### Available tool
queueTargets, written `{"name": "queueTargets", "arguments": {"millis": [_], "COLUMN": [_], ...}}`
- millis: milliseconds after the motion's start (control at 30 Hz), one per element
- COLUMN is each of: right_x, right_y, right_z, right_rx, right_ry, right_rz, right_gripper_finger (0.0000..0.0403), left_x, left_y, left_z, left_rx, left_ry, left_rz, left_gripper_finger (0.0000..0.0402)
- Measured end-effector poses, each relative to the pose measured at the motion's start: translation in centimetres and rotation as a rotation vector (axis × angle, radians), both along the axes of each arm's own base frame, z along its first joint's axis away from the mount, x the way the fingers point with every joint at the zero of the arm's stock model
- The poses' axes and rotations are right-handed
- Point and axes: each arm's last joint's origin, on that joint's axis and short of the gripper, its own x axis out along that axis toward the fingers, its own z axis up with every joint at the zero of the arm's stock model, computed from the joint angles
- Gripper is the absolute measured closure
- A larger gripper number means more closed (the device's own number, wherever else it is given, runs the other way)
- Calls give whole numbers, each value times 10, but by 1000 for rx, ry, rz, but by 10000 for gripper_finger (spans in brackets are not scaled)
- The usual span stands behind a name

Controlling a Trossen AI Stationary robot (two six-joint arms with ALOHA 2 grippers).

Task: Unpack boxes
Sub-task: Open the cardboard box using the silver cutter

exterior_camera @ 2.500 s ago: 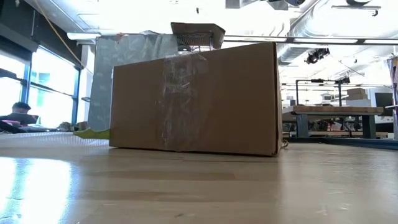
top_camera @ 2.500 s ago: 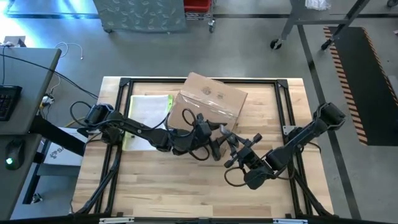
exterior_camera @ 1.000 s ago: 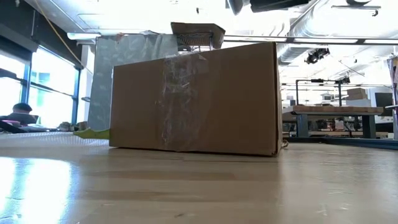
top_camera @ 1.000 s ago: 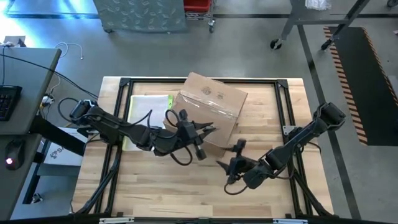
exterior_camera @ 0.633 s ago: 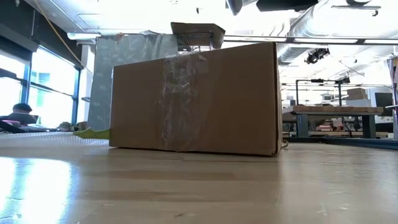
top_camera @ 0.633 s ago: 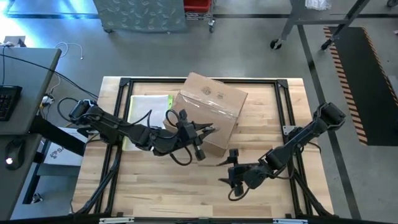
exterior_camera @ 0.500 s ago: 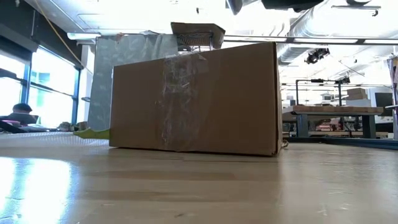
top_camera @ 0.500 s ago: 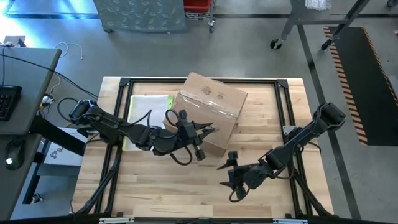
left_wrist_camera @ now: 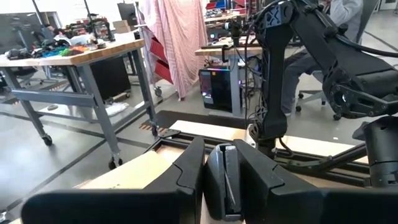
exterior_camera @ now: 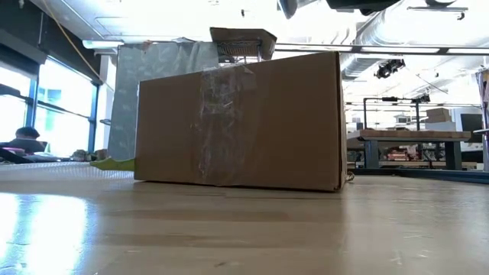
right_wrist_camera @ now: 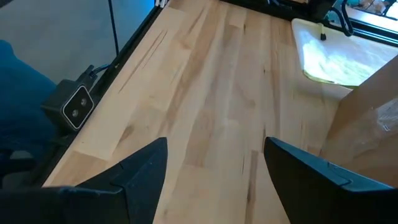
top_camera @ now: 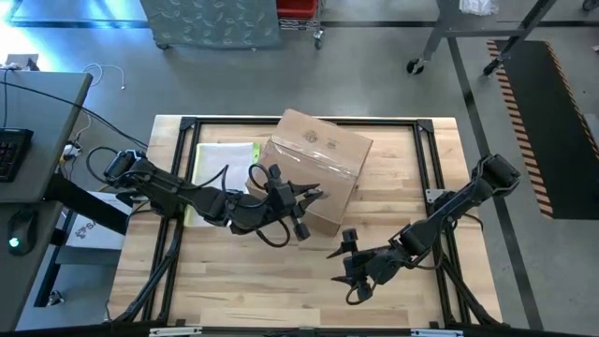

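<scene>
The brown cardboard box (top_camera: 316, 161) stands on its bottom at the table's far middle, with clear tape across its top and down its near face (exterior_camera: 221, 122). My left gripper (top_camera: 314, 195) hovers level over the box's near left edge, pointing toward the table's right, shut on a narrow dark tool (left_wrist_camera: 224, 180). My right gripper (top_camera: 344, 255) stands open above bare wood near the table's front, right of the middle; its fingers (right_wrist_camera: 143, 168) have nothing between them. My left gripper pinches the narrow dark tool (left_wrist_camera: 225, 186) between its two fingers, which lie along the tool's sides. The fingers are about level and point toward the table's right side. Whether the tool touches the box, I cannot tell.
A flat clear sleeve with a yellow-green edge (top_camera: 225, 167) lies left of the box. A black frame rail (top_camera: 299, 122) runs round the tabletop. Bare wood (top_camera: 281, 281) spreads along the near side. Benches and a seated person show in the room beyond.
My right gripper has drawn back from the box toward the table's near edge, shifting a little left, and has opened wider. The box has not moved.
</scene>
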Motion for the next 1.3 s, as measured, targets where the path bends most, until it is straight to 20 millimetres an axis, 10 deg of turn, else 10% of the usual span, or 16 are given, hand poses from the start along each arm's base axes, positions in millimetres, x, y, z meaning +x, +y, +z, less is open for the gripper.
{"name": "queueTargets", "arguments": {"millis": [967,1300], "right_x": [0,10], "right_y": [0,-17], "right_z": [0,3], "right_rx": [-2,-520], "right_ry": [-1,-91], "right_rz": [-1,41], "right_gripper_finger": [148,148], "left_x": [1,0], "left_y": [-2,-5], "left_z": [-5,-6], "left_rx": [-43,-73], "left_ry": [30,25], "left_rz": [-93,-119], "left_gripper_finger": [355,355]}}
